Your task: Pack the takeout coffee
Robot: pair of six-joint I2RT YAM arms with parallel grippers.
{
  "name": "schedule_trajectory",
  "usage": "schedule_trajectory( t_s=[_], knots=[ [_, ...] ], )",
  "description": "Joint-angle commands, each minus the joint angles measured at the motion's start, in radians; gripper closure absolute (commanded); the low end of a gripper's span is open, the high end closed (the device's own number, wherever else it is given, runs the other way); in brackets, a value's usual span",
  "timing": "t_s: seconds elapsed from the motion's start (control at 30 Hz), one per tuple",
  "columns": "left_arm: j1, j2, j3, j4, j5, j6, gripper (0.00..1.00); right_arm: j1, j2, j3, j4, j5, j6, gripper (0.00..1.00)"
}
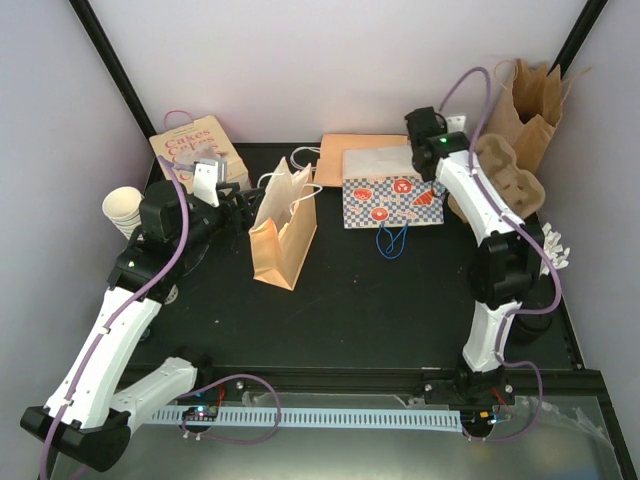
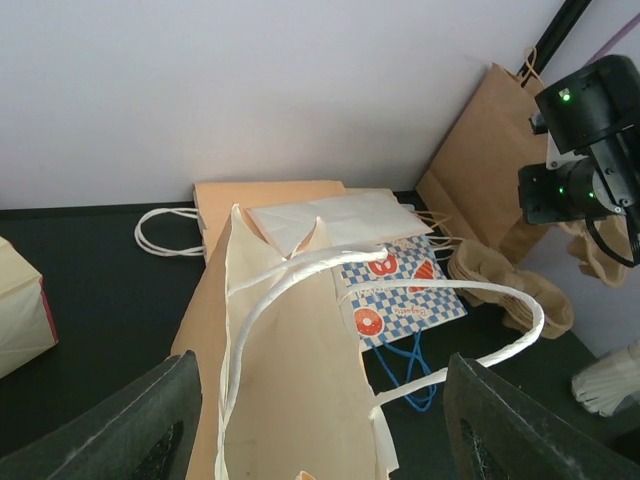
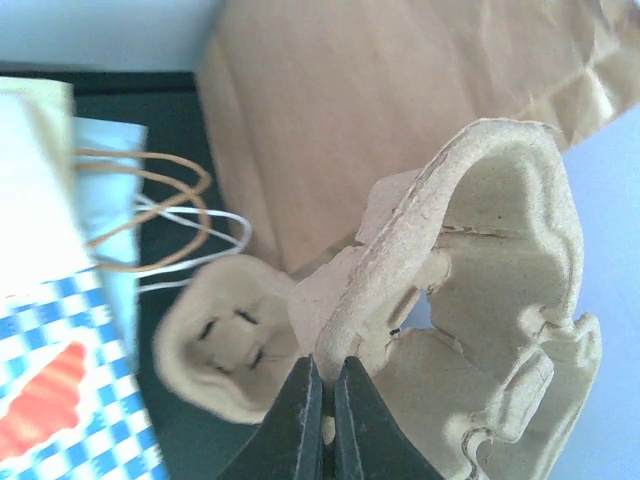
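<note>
At back right, right gripper [image 3: 322, 368] pinches pulp cup carrier [image 3: 480, 290] rim; left gripper [image 2: 322, 400] jaws wide, flanking tan paper bag [image 2: 275, 440].

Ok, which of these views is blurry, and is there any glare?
Top view: sharp and evenly lit, only soft shadows beside the standing bag. Left wrist view: background clear, but its own fingers are dark and blurred. Right wrist view: softest; the things behind the carrier and the right hand pinching it are out of focus, the carrier washed out toward the lower right.
</note>
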Motion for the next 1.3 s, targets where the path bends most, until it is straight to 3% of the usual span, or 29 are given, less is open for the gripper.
schedule_trajectory(
  t_s=[0.0,0.27,0.4,0.6,0.9,0.97,1.03,1.1,1.27],
  knots=[
    [0.007,0.001,0.002,0.007,0.019,0.021,0.31,0.145,-0.066,0.034,-0.042,0.068,-0.045,0.98],
    [0.007,-0.022,-0.004,-0.002,-0.003,0.031,0.30,0.437,-0.220,-0.148,-0.084,-0.082,-0.030,0.98],
    [0.007,-0.036,-0.005,-0.011,-0.015,0.034,0.30,0.606,-0.306,-0.329,-0.104,-0.111,-0.027,0.98],
    [0.007,-0.071,-0.032,-0.005,-0.039,0.033,0.30,0.789,-0.380,-0.456,-0.165,-0.245,0.088,0.98],
    [0.007,-0.083,-0.028,-0.044,-0.058,0.029,0.29,0.972,-0.378,-0.596,-0.003,-0.440,0.115,0.96],
    [0.008,-0.089,-0.029,-0.051,-0.059,0.027,0.28,0.980,-0.388,-0.623,0.058,-0.535,0.085,0.85],
    [0.007,-0.094,-0.030,-0.059,-0.066,0.026,0.28,0.982,-0.426,-0.647,0.111,-0.620,0.073,0.47],
    [0.006,-0.098,-0.032,-0.067,-0.075,0.027,0.28,0.981,-0.465,-0.664,0.155,-0.650,0.062,0.26],
    [0.007,-0.092,-0.033,-0.075,-0.076,0.022,0.25,0.938,-0.477,-0.658,0.125,-0.635,0.101,0.25]
  ],
)
